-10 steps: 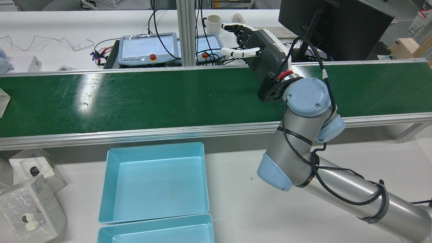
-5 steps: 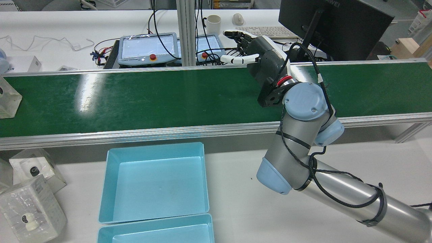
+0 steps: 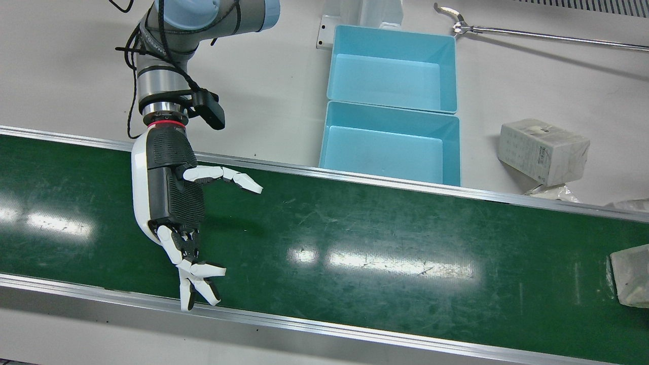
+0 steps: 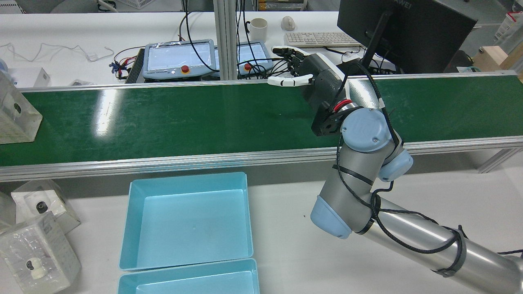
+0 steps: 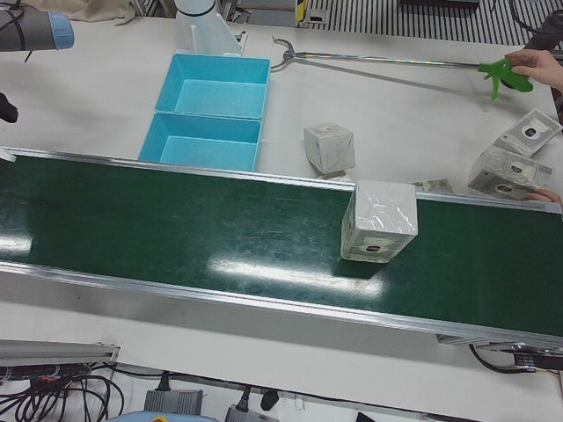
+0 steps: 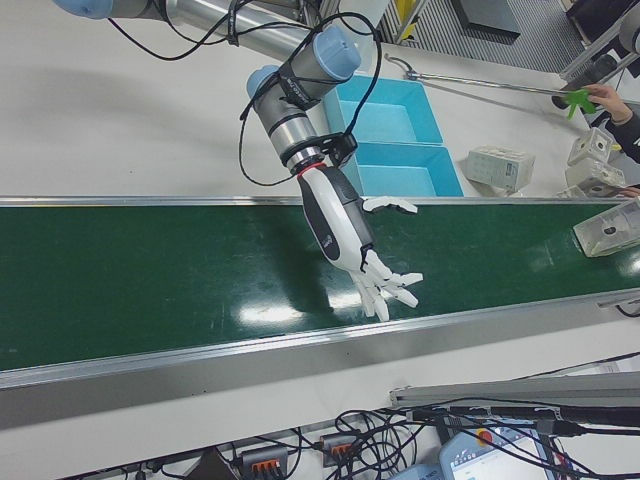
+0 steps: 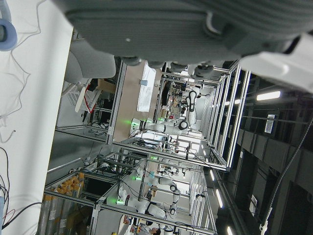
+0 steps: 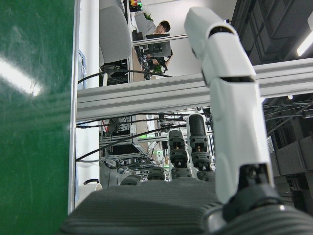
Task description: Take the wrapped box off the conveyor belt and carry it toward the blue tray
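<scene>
The wrapped box, clear-wrapped with a white item inside, rides on the green conveyor belt at its far left in the rear view. It also shows in the front view, the left-front view and the right-front view. My right hand hovers open over the belt, far from the box, fingers spread. The blue tray sits on the table beside the belt. My left hand shows only as a dark palm edge in its own view.
A second blue tray adjoins the first. Other wrapped boxes lie on the table. A long grabber tool lies beyond the trays. Teach pendants and a monitor stand behind the belt.
The wrapped box has come in at the belt's left end and travelled further onto it. My right hand has lowered a little toward the belt's far edge.
</scene>
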Motion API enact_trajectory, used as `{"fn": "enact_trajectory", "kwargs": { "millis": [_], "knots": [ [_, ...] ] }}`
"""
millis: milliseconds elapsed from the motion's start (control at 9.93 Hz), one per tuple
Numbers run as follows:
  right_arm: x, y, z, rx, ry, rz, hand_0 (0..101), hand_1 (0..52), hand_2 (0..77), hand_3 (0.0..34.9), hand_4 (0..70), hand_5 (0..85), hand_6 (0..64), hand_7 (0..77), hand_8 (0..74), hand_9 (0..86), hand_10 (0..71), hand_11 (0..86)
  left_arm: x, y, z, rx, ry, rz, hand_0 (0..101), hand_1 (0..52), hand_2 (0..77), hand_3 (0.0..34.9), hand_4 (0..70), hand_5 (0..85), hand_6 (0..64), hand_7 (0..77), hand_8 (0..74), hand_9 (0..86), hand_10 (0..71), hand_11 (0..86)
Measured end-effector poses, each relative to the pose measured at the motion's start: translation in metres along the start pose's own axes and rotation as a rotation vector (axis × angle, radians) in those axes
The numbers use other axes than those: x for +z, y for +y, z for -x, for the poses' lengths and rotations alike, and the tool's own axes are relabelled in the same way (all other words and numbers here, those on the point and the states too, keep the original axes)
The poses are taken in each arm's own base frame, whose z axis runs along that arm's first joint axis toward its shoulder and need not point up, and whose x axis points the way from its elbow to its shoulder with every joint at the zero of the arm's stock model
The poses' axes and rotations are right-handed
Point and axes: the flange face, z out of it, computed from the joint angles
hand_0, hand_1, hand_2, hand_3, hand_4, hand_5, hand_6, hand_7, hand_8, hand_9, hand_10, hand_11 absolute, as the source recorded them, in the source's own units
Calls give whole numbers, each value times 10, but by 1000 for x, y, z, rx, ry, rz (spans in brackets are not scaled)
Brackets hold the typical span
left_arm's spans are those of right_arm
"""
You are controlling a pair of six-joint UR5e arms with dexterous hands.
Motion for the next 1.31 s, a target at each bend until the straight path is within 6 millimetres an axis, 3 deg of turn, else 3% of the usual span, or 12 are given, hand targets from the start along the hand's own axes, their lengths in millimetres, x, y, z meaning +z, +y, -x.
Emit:
{"fn": "enact_trajectory", "kwargs": {
  "millis": [504, 906, 1309],
  "knots": [
    [-2, 0, -6, 9, 10, 8, 517, 213, 218, 1, 147, 295, 71, 82, 5, 33, 0, 5, 0, 0, 0, 0, 0, 0, 0, 0, 5, 0, 0, 11, 5, 0, 5, 0, 5, 5],
    [-4, 2, -33, 34, 46, 43, 504, 185, 131, 3, 131, 289, 60, 71, 5, 27, 0, 11, 0, 0, 0, 0, 0, 0, 0, 0, 5, 0, 0, 11, 5, 0, 5, 0, 5, 5],
    [-8, -9, -35, 30, 49, 40, 502, 169, 120, 2, 115, 278, 60, 71, 5, 27, 0, 11, 0, 0, 0, 0, 0, 0, 0, 0, 5, 0, 0, 11, 5, 5, 5, 5, 5, 5]
  ]
}}
